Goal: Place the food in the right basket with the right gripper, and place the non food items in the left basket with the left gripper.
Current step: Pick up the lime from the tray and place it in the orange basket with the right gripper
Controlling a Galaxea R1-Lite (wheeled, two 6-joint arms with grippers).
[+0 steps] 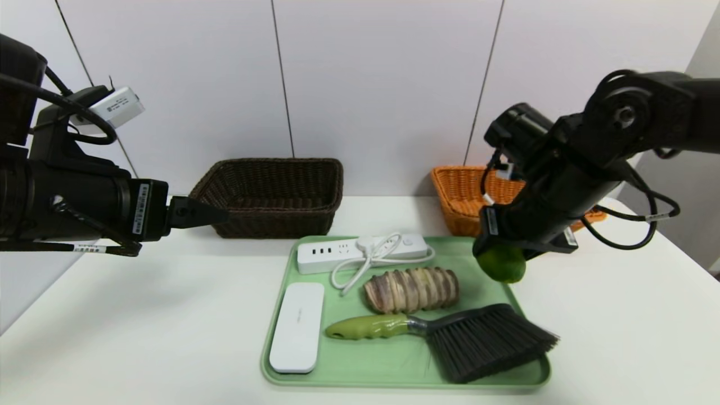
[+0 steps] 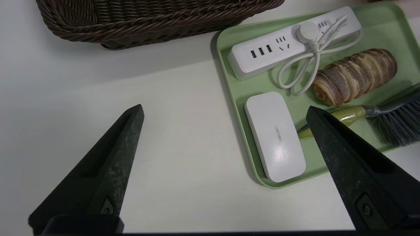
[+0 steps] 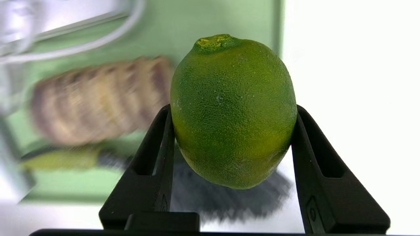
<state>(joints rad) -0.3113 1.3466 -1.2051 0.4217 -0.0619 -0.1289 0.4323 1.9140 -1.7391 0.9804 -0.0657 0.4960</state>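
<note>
**Lime in the right jaws, orange basket just behind**

The right gripper (image 1: 509, 260) is clamped on the lime (image 1: 502, 263), which sits squarely between its two fingers (image 3: 157, 147) in the right wrist view, held across its middle with its stem end beyond the fingertips. In the head view the fruit hangs at centre right of the frame, over the right rim of the green tray (image 1: 394, 360). The right basket (image 1: 467, 197) lies up and slightly left of the lime in that view (partly hidden by the black arm), so the coming carry probably runs toward the upper part of the frame and over the near wall.

The left gripper (image 1: 214, 214) waits at the left of the frame, fingers spread wide with nothing between them, beside the left basket (image 1: 270, 194). On the tray remain the roll (image 1: 410, 289), power strip (image 1: 360, 250), white case (image 1: 297, 326) and brush (image 1: 450, 334).
</note>
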